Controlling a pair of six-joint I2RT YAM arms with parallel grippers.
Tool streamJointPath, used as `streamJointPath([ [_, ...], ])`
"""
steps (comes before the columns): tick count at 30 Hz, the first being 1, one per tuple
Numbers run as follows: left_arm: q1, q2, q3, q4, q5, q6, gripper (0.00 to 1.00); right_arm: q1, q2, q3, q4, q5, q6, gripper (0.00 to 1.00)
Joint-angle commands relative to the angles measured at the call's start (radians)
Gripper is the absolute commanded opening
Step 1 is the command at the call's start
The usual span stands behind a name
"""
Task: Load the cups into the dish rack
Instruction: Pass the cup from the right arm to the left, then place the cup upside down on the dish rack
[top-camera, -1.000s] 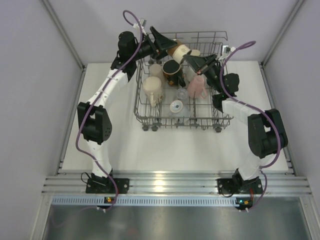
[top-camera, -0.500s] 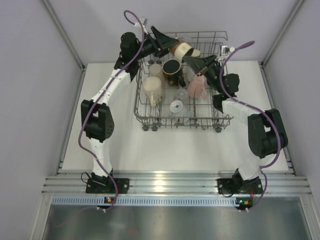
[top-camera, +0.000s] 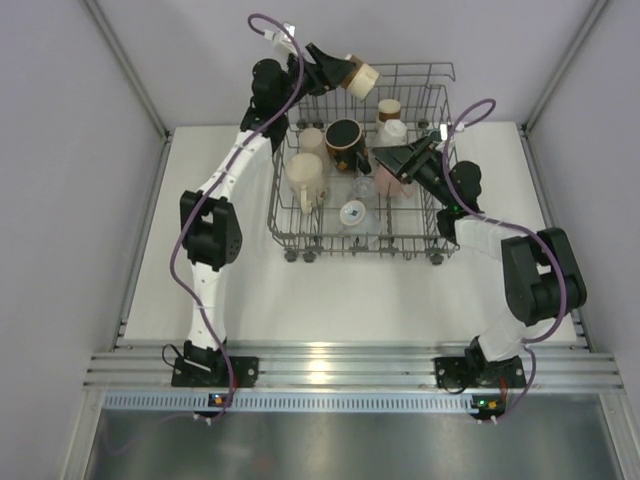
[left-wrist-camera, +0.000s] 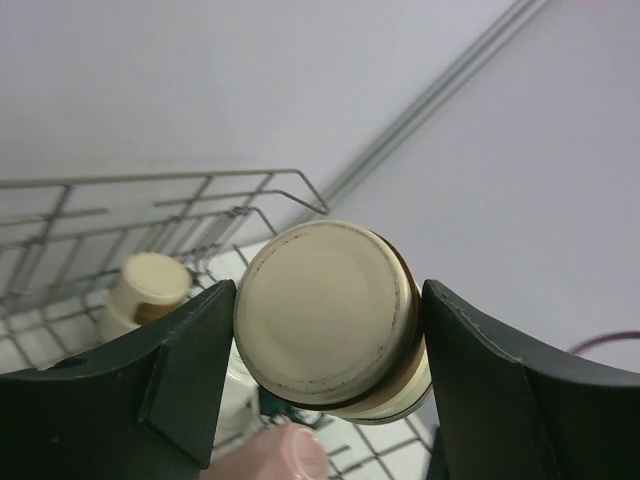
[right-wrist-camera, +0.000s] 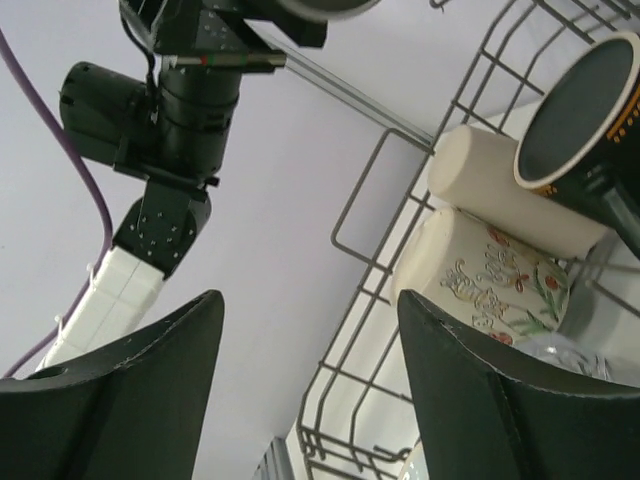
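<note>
My left gripper (top-camera: 348, 73) is shut on a cream cup with a brown band (top-camera: 362, 78) and holds it in the air above the far left rim of the dish rack (top-camera: 284, 234). In the left wrist view the cup's pale base (left-wrist-camera: 325, 310) faces the camera, squeezed between both fingers (left-wrist-camera: 185, 370). My right gripper (top-camera: 384, 156) stands open and empty over the rack's right side, just above a pink cup (top-camera: 393, 184). In its wrist view the gripper (right-wrist-camera: 310, 300) has rack wire (right-wrist-camera: 360, 230) and cups behind it.
The rack holds a cream mug (top-camera: 305, 180), a black mug (top-camera: 343, 138), a white cup (top-camera: 391, 130), a clear glass (top-camera: 365, 187) and a pink cup (top-camera: 352, 212). The right wrist view shows a floral mug (right-wrist-camera: 495, 275) and a dark mug (right-wrist-camera: 585, 110). Bare table lies on both sides.
The right gripper opened, let go of the brown-banded cup and drew back over the rack. The left gripper closed on that cup and moved it toward the far side.
</note>
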Motion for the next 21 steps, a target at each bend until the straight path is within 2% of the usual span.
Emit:
streamJointPath([
  [1, -0.015, 0.013, 0.058, 0.043, -0.144, 0.259, 0.0, -0.007, -0.142, -0.044, -0.032, -0.034, -0.075, 0.71],
  [4, -0.023, 0.045, 0.064, 0.064, -0.241, 0.385, 0.0, -0.007, -0.22, -0.052, -0.139, -0.039, -0.136, 0.71],
  [9, -0.034, 0.117, 0.079, 0.146, -0.405, 0.505, 0.0, -0.007, -0.34, -0.055, -0.342, 0.009, -0.281, 0.72],
  [12, -0.041, 0.18, 0.124, 0.155, -0.436, 0.573, 0.0, -0.006, -0.371, -0.048, -0.425, 0.04, -0.345, 0.73],
  [16, -0.086, 0.249, 0.173, 0.172, -0.52, 0.771, 0.0, -0.007, -0.406, -0.051, -0.445, 0.067, -0.385, 0.74],
  [21, -0.091, 0.303, 0.175, 0.238, -0.536, 0.776, 0.0, -0.007, -0.368, -0.037, -0.434, 0.041, -0.373, 0.74],
])
